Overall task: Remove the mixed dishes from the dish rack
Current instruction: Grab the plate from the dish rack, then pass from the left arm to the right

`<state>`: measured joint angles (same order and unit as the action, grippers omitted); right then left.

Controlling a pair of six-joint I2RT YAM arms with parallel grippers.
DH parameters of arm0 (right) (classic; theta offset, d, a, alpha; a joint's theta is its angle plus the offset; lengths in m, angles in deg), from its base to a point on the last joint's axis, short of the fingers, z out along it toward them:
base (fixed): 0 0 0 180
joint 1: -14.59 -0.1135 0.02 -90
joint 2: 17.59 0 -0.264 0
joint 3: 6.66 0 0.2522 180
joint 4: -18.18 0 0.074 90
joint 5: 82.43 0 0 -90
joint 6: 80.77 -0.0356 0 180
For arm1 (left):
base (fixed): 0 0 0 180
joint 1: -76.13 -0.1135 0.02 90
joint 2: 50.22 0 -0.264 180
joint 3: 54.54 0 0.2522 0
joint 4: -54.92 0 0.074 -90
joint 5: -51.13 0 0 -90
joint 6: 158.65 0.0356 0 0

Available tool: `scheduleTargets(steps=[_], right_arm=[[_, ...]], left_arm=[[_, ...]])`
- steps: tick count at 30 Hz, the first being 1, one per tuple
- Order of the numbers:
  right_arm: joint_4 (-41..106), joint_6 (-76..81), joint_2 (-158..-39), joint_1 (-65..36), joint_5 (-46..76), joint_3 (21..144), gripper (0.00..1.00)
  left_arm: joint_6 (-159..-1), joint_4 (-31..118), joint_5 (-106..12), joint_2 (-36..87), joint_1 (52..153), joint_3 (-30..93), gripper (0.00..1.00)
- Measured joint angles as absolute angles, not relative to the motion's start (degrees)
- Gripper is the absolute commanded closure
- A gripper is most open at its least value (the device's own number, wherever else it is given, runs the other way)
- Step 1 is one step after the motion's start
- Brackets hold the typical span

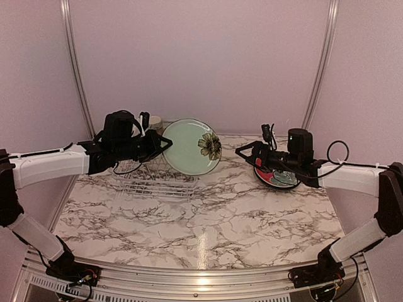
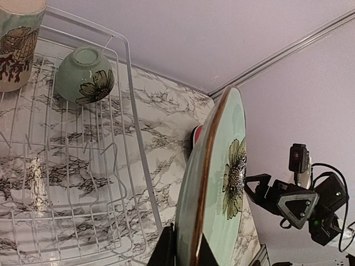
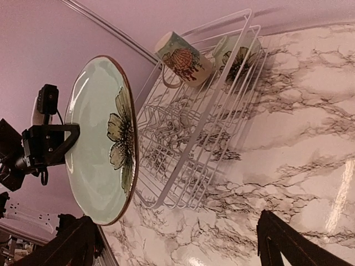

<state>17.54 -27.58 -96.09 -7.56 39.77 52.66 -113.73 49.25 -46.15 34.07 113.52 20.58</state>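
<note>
Left claw (image 1: pixel 165 142) clamps pale green plate (image 1: pixel 187 150) upright beside dish rack (image 1: pixel 154 184); my right claw (image 1: pixel 247 152) gapes wide, holding nothing.

- Top view: high at the near edge, looking down across the whole table (image 1: pixel 208 214).
- Left wrist: hard against the plate (image 2: pixel 213 183), facing right, rack (image 2: pixel 135 116) beside it.
- Right wrist: farther off, facing left; both wrist views share plate, rack and mug (image 3: pixel 183 58).

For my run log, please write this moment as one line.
left gripper: shut on green plate, upright beside rack | right gripper: open, empty | second plate: on table under right arm | mug, bowl: in rack
</note>
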Motion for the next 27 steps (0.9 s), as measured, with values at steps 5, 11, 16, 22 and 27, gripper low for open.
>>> scheduleTargets(steps=[5,11,16,22,27], right_arm=[[10.0,-33.1,-101.9,-13.1,43.7,52.7,0.05],[3.0,-37.9,-106.5,-16.3,45.9,53.2,0.19],[-7.1,-45.3,-111.0,-16.5,47.6,53.1,0.28],[-18.2,-54.3,-115.6,-16.5,48.5,51.5,0.46],[-25.3,-59.9,-117.5,-16.5,48.6,50.7,0.63]], left_arm=[[-117.9,54.9,-51.0,37.5,113.6,19.9,1.00],[-120.1,57.4,-53.6,39.7,114.0,19.9,1.00],[-120.6,58.2,-54.0,40.6,114.7,19.9,1.00],[-120.8,59.1,-53.8,40.6,116.2,19.8,1.00],[-120.6,59.3,-53.8,40.6,117.0,19.8,1.00]])
